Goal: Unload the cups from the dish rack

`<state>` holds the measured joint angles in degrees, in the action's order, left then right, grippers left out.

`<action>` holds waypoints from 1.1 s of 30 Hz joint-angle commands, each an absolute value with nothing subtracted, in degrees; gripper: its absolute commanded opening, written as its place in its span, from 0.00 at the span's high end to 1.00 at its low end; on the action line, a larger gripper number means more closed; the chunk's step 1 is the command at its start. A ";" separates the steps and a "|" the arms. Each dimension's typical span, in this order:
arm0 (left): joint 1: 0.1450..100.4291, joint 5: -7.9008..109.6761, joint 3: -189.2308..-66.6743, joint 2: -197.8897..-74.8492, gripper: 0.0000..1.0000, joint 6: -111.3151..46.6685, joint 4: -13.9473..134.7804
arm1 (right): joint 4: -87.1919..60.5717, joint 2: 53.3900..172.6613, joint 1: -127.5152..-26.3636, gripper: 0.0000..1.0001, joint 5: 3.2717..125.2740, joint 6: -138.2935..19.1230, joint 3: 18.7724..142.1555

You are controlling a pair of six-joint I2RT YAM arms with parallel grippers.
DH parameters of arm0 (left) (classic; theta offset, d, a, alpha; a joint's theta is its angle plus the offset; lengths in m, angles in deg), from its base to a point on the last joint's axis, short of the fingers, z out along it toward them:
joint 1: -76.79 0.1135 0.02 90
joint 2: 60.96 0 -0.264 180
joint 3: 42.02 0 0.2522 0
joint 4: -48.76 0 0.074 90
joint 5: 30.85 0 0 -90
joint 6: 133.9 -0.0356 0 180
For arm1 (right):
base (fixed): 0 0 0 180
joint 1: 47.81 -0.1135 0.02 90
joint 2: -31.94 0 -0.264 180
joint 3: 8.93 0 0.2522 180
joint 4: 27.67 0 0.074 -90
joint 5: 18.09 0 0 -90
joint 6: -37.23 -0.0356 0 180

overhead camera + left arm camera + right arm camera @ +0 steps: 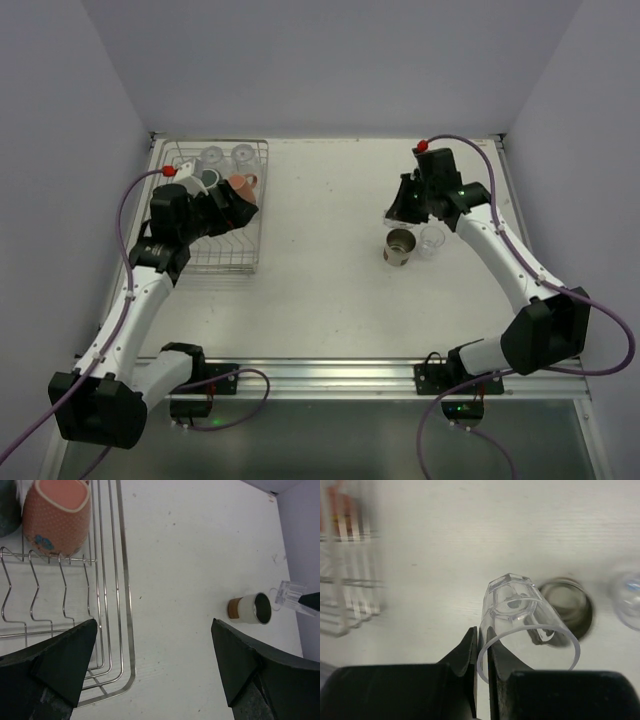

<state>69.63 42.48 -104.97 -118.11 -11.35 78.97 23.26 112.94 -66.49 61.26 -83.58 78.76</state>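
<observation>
Silver wire dish rack [262, 215] occupies the far-left part of the table [330, 300]. It holds two clear glasses [243, 154] at its far end. The left wrist view adds a dark green mug [7, 510] and a dotted salmon-pink mug [56, 515] resting on the prongs. Left gripper [154, 627]: jaws wide apart, empty, over the rack's right edge. Right of centre, a tan cup [400, 246] and a standing glass [432, 240] sit just beside each other on the table. Right gripper [481, 642]: jaws pinch the rim wall of a faceted glass [522, 620], tilted above the table. Only the right wrist view resolves this grip.
</observation>
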 commanded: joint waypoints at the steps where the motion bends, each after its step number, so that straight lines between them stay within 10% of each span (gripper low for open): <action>1: 69.49 46.58 -106.50 -119.49 0.00 -13.58 79.66 | 34.34 112.62 -66.36 1.00 82.79 -77.03 80.77; 33: 69.49 43.77 -105.97 -123.72 0.00 -18.24 77.46 | 34.88 121.86 -62.84 1.00 90.11 -74.39 81.91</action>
<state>69.63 43.99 -104.82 -123.29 -16.42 79.38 36.79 121.59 -63.12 90.39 -75.58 79.20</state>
